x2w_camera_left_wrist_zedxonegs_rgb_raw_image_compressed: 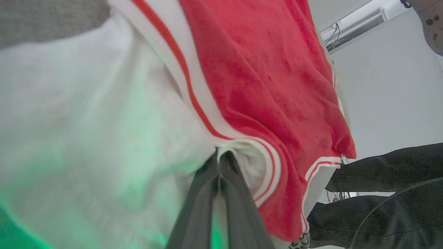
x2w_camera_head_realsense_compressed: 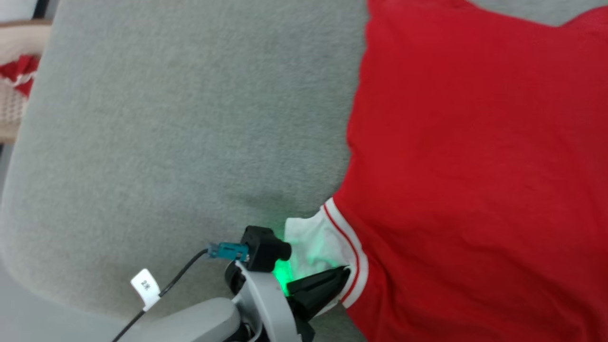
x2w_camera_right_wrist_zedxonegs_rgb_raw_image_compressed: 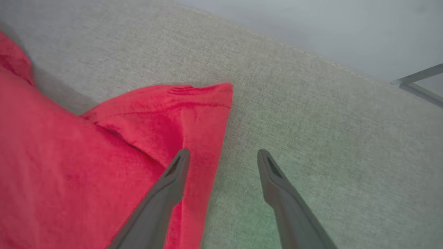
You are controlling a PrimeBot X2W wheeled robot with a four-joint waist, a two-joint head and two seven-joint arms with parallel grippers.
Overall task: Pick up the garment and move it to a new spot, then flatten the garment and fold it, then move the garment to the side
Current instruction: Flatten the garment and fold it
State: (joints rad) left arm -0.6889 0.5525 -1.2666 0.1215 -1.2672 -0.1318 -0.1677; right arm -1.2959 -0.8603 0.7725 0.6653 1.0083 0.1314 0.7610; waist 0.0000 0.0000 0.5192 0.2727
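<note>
The garment [x2w_camera_head_realsense_compressed: 465, 166], bright red with a white sleeve and red-and-white striped trim, lies spread over the right half of the grey padded surface [x2w_camera_head_realsense_compressed: 180, 133]. My left gripper [x2w_camera_head_realsense_compressed: 346, 271] is shut on the sleeve's striped cuff at the lower middle of the head view. The left wrist view shows both fingers pressed together on the white cloth of the garment [x2w_camera_left_wrist_zedxonegs_rgb_raw_image_compressed: 263, 76]. My right gripper [x2w_camera_right_wrist_zedxonegs_rgb_raw_image_compressed: 223, 157] is open just above a red corner of the garment [x2w_camera_right_wrist_zedxonegs_rgb_raw_image_compressed: 162, 117]; one finger hangs over the cloth, the other over the bare grey surface [x2w_camera_right_wrist_zedxonegs_rgb_raw_image_compressed: 311, 114].
The grey surface's rounded edge [x2w_camera_head_realsense_compressed: 19, 266] runs down the left side of the head view. A wicker basket with red cloth [x2w_camera_head_realsense_compressed: 14, 90] stands beyond that edge. A person's dark-clothed legs [x2w_camera_left_wrist_zedxonegs_rgb_raw_image_compressed: 380, 193] are at the right of the left wrist view.
</note>
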